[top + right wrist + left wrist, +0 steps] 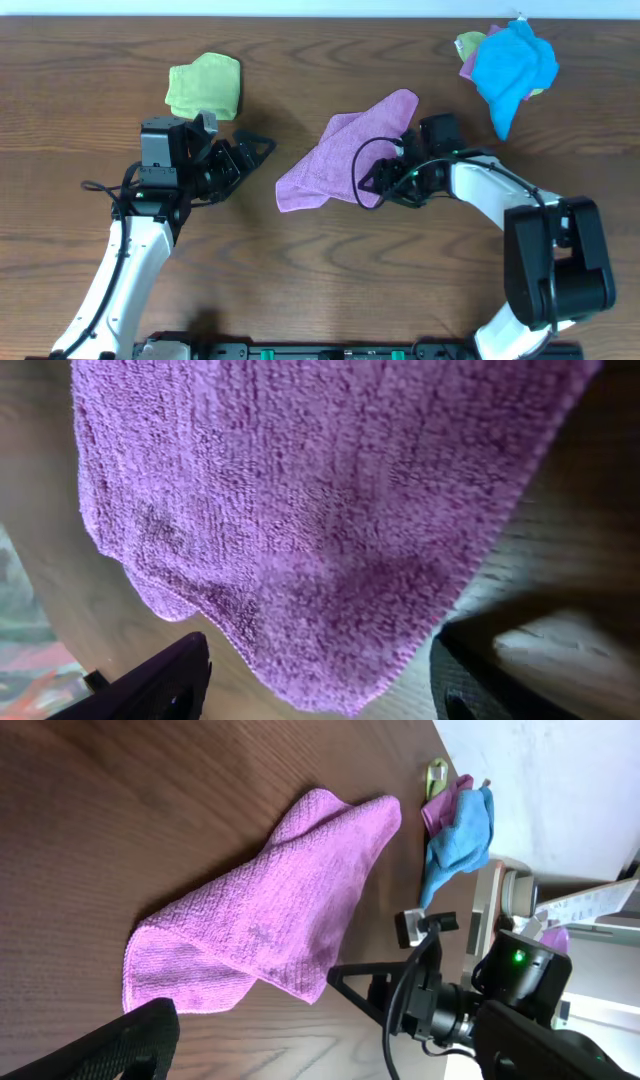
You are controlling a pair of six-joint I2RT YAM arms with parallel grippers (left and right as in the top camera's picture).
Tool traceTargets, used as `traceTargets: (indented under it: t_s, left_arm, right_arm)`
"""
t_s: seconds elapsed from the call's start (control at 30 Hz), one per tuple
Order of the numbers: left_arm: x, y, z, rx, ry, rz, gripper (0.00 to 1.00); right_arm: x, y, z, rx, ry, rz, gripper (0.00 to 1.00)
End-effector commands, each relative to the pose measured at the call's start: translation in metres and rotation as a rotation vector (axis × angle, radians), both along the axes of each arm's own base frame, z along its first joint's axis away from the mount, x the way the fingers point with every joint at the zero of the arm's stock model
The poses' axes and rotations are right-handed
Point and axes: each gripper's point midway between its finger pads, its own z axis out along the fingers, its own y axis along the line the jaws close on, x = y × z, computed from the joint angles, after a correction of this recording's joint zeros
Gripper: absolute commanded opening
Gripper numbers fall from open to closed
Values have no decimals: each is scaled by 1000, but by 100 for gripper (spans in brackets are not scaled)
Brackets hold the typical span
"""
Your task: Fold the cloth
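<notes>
The lilac cloth lies crumpled and partly doubled over in the middle of the wooden table; it also shows in the left wrist view. My right gripper is open at the cloth's near right corner. In the right wrist view the cloth's corner hangs between the two spread fingers, which are not closed on it. My left gripper is open and empty, a short way left of the cloth and apart from it. One of its fingers shows at the lower left of the left wrist view.
A light green folded cloth lies at the back left, just behind my left gripper. A bright blue cloth sits on a small pile at the back right, also in the left wrist view.
</notes>
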Motion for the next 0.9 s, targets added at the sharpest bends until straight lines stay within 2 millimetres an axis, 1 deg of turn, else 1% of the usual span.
traceTargets:
  t_s: [0.0,0.1,0.2,0.27,0.3,0.33,0.4,0.43,0.47,0.53,0.6,0.63,0.73,0.83,0.87]
  left_arm:
    - [3,-2,7,-8,-14,-5,95]
    - [3,-2,7,-8,-14,-5,95]
    - [3,-2,7,-8,-14,-5,95]
    - [3,-2,6,-8,-13,-5,95]
    - [3,-2,6,-8,-14,-5,95]
    - [3,-2,7,-8,-14,-5,95]
    - [3,-2,6,-7,-13,-5,95]
    - [3,-2,6,-7,-14,-5,95]
    - [3,-2,6,-3,-18,-9,95]
    - [3,-2,6,1,-23,-14,95]
    - [3,-2,6,1,-21,-14,95]
    - [3,-2,6,2,-22,-14,95]
    - [2,-2,6,2,-22,-15,95]
    - [3,-2,6,3,-22,-15,95]
    - [3,-2,6,3,-22,-15,95]
  right_arm:
    - [-13,4,-12,-19,42,-9,69]
    - [-15,10,-14,-11,33,-7,69]
    - [-18,16,-16,-10,24,9,63]
    - [-19,18,-18,-21,17,16,51]
    - [-19,18,-19,-31,13,17,40]
    - [-19,18,-19,-31,11,18,34]
    - [-16,19,-18,-27,-1,18,18]
    - [-14,20,-16,-21,-13,19,6]
    - [-11,22,-13,-8,-24,20,1]
    - [-3,26,-3,33,-54,23,1]
    - [6,28,13,70,-98,32,1]
    - [14,29,26,82,-136,35,1]
    - [27,28,57,98,-221,31,1]
    - [33,27,87,111,-303,32,1]
    - [34,27,99,119,-335,32,1]
